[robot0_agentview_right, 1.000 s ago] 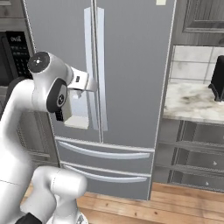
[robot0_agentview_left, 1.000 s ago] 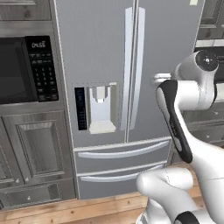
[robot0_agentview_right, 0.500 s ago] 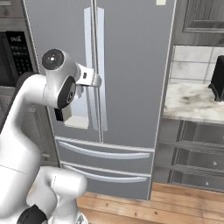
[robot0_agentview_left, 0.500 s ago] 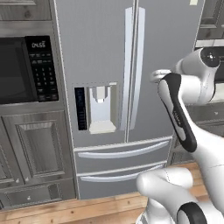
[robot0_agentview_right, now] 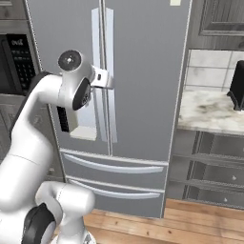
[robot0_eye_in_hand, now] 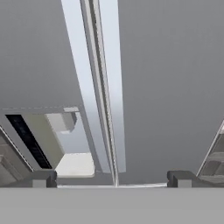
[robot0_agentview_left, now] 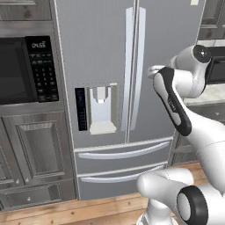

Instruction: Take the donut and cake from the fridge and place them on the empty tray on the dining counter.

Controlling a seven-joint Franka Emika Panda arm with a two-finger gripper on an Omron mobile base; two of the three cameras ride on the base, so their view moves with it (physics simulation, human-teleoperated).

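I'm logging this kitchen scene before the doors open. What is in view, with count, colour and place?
fridge: one, grey steel, centre, both doors shut
door handles: two, pale, vertical, flanking the door seam
water dispenser: one, white recess, left door
drawers: two, grey, below the doors
microwave: one, black, built in left of the fridge
marble counter: one, white-grey, right of the fridge
tool: one, dark tips, open, facing the handles

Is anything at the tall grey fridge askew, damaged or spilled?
Nothing stands out. Both doors of the tall grey stainless fridge are shut and flush, its long vertical handles straight, and the bottom drawers closed.
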